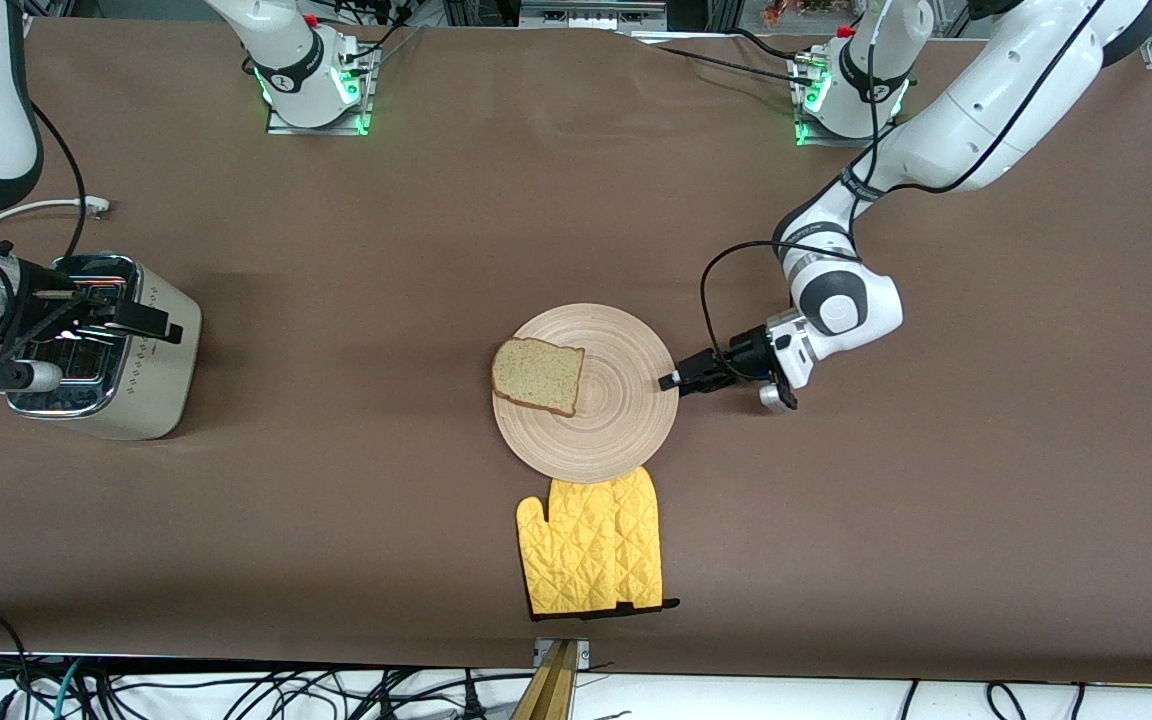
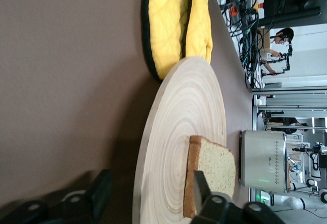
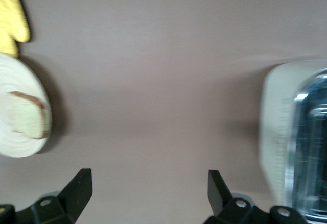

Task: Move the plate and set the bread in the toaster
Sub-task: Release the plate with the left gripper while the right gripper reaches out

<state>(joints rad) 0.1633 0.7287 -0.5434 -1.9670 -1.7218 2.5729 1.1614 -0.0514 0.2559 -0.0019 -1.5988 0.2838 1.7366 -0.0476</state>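
Observation:
The round wooden plate (image 1: 626,400) lies mid-table with the bread (image 1: 537,375) flat on the part of it toward the right arm's end. My left gripper (image 1: 674,380) is low at the plate's rim toward the left arm's end. It is open, one finger (image 2: 99,188) under the rim level and the other (image 2: 201,183) above the plate (image 2: 189,112), well short of the bread (image 2: 217,170). The cream toaster (image 1: 151,385) stands at the right arm's end. My right gripper (image 1: 158,325) hovers open over its chrome top with nothing between its fingers (image 3: 82,183).
A yellow quilted mitt (image 1: 591,545) lies nearer the front camera than the plate, its fingertips touching or just under the plate's rim. The toaster's white cord (image 1: 36,210) runs toward the right arm's base. Brown cloth covers the table.

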